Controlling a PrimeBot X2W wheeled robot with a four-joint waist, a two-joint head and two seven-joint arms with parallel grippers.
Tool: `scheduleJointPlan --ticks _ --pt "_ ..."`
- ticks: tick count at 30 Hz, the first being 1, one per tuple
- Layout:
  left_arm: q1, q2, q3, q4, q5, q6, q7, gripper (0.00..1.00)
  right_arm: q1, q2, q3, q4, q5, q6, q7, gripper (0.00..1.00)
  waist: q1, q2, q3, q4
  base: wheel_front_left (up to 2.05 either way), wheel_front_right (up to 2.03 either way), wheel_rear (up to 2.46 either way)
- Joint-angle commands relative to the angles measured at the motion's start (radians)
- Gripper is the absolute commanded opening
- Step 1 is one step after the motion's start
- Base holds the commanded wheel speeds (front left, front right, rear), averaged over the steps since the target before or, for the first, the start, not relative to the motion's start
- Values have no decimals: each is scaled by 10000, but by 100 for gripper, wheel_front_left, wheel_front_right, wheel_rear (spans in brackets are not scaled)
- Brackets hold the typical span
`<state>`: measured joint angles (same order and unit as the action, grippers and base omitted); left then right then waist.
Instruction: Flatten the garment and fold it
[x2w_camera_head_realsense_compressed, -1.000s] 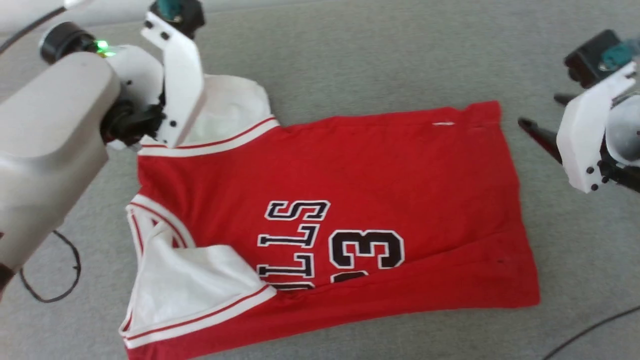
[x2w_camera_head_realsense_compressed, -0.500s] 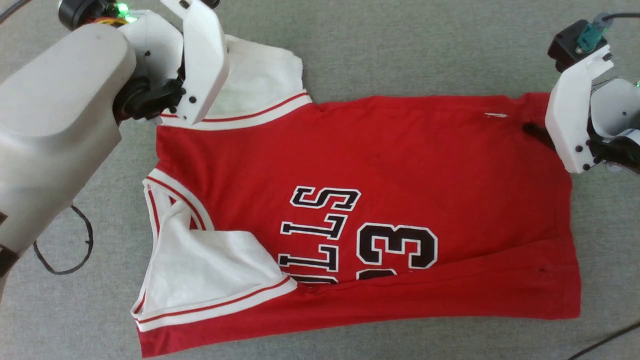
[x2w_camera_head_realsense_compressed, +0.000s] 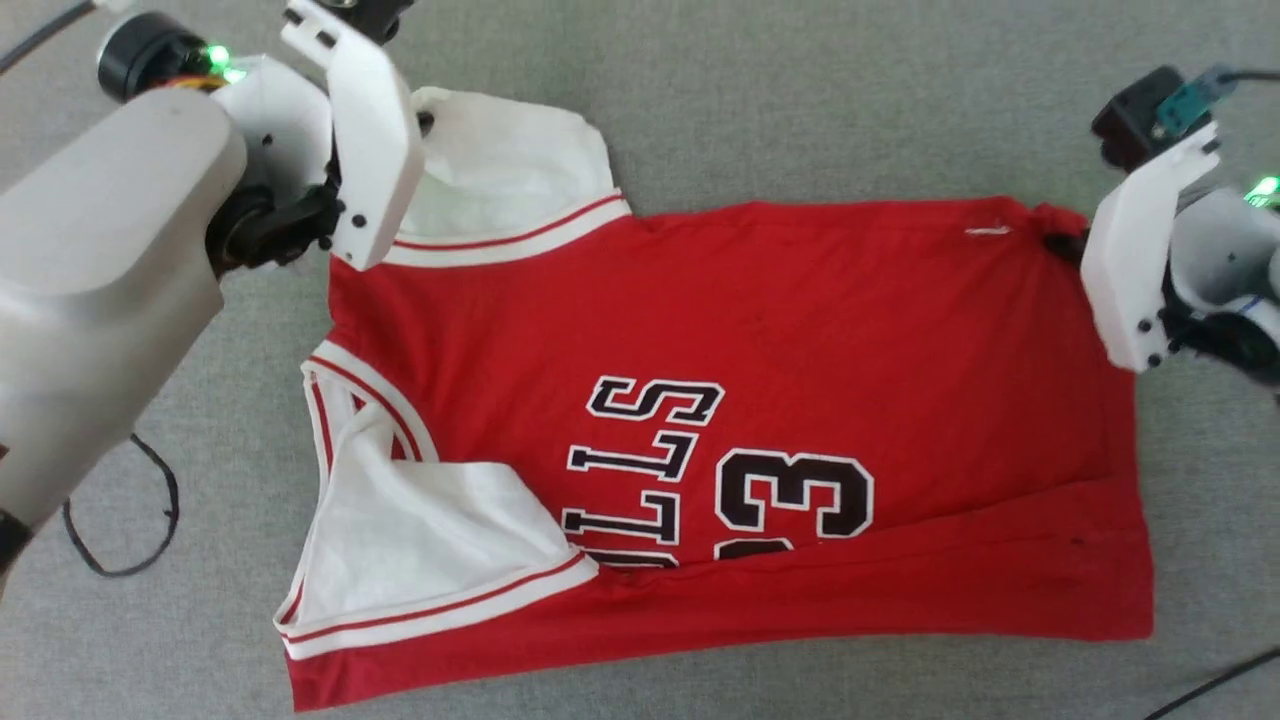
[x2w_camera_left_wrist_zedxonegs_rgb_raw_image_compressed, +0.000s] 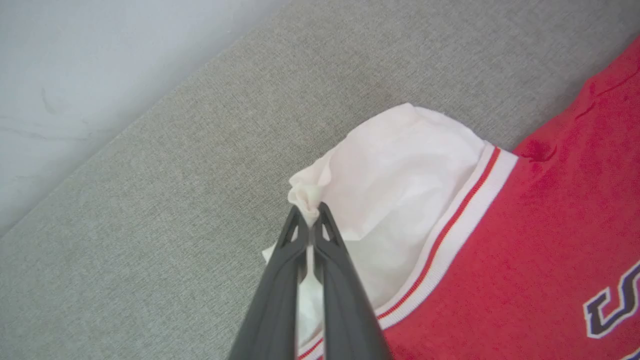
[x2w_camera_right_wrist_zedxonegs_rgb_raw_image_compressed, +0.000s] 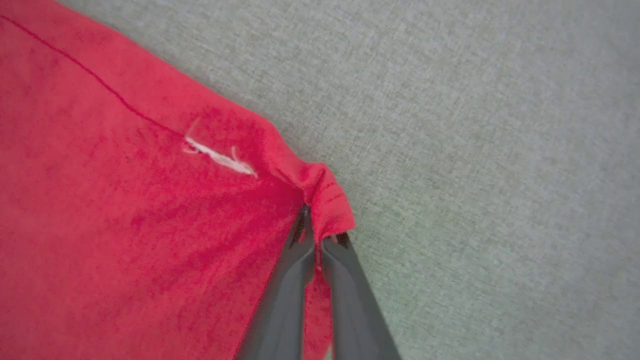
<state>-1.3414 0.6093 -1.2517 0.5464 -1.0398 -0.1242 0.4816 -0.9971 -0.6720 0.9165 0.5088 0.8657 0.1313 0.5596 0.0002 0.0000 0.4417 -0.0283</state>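
1. Right, the red jersey (x2w_camera_head_realsense_compressed: 760, 330) lies spread front-up on the grey fabric surface (x2w_camera_head_realsense_compressed: 800, 100), with its collar end toward the robot's left and its hem toward the right.
2. The left gripper (x2w_camera_left_wrist_zedxonegs_rgb_raw_image_compressed: 311, 217) works the jersey's far shoulder corner. Its two dark fingers are pressed together, pinching a bunched bit at the edge of the far white sleeve (x2w_camera_left_wrist_zedxonegs_rgb_raw_image_compressed: 400, 165).
3. Over at the jersey's far hem corner is the right gripper (x2w_camera_right_wrist_zedxonegs_rgb_raw_image_compressed: 316, 235), its fingers clamped on a puckered nub of red cloth.
4. A short white thread (x2w_camera_right_wrist_zedxonegs_rgb_raw_image_compressed: 220, 159) shows on the red cloth just beside that pinched hem corner.
5. The near white sleeve (x2w_camera_head_realsense_compressed: 420, 540) is flopped inward across the jersey's chest, with its red-striped trim running on a diagonal.
6. The black lettering (x2w_camera_head_realsense_compressed: 640, 470) and the number (x2w_camera_head_realsense_compressed: 795, 495), both outlined in white, read sideways in the head view. Their lowest parts are covered by a red strip folded up along the jersey's near long edge.
7. A black cable (x2w_camera_head_realsense_compressed: 120, 540) loops on the grey surface off the jersey's collar end, clear of the cloth.
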Motion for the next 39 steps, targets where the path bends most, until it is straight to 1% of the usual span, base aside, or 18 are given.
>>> scheduleJointPlan --ticks 1,4,8,11,15,18,19,26,29,33,39 --pt "224 74 56 43 -203 -65 -231 0 299 99 190 63 105 -6 -241 0 -2 0 -583 -222 0 0 0" --pt "546 233 41 -39 -332 -65 -624 0 379 -18 288 -22 213 -6 -996 0 -2 0 -1102 -283 0 0 0" --pt "963 559 -13 -387 -212 -65 -1147 0 649 -283 471 -244 294 -6 -1949 0 -2 0 -1784 -284 0 0 0" --pt "1470 852 9 -839 -172 47 -1651 0 935 -439 555 -437 406 -6 -2542 0 -2 0 -2231 -288 0 0 0" --pt "2419 1352 103 -1867 -342 546 -2374 0 1480 -686 633 -763 539 -6 -3158 0 -2 0 -2731 -182 0 0 0" --pt "3215 1885 129 -2796 -465 1071 -2823 0 1963 -903 685 -975 592 -6 -3457 0 -2 0 -3038 -114 0 0 0" --pt "3215 1885 129 -2796 -465 1071 -2823 0 1963 -903 685 -975 592 -6 -3457 0 -2 0 -3038 -114 0 0 0" --pt "5198 3175 52 -4765 -979 2389 -3370 0 3347 -1237 457 -1317 725 -6 -4098 0 -2 0 -3592 91 0 0 0" --pt "5978 3536 -3 -5367 -1194 2819 -3554 0 3914 -1313 331 -1477 757 -6 -4282 0 -2 0 -3717 158 0 0 0" --pt "6880 3700 -66 -5880 -1522 3156 -3787 0 4707 -1366 107 -1691 862 -6 -4386 0 -2 0 -3774 239 0 0 0" --pt "8039 3578 -168 -5786 -1771 3314 -3855 0 5710 -1422 -273 -1779 889 -6 -4260 0 -2 0 -3604 225 0 0 0"
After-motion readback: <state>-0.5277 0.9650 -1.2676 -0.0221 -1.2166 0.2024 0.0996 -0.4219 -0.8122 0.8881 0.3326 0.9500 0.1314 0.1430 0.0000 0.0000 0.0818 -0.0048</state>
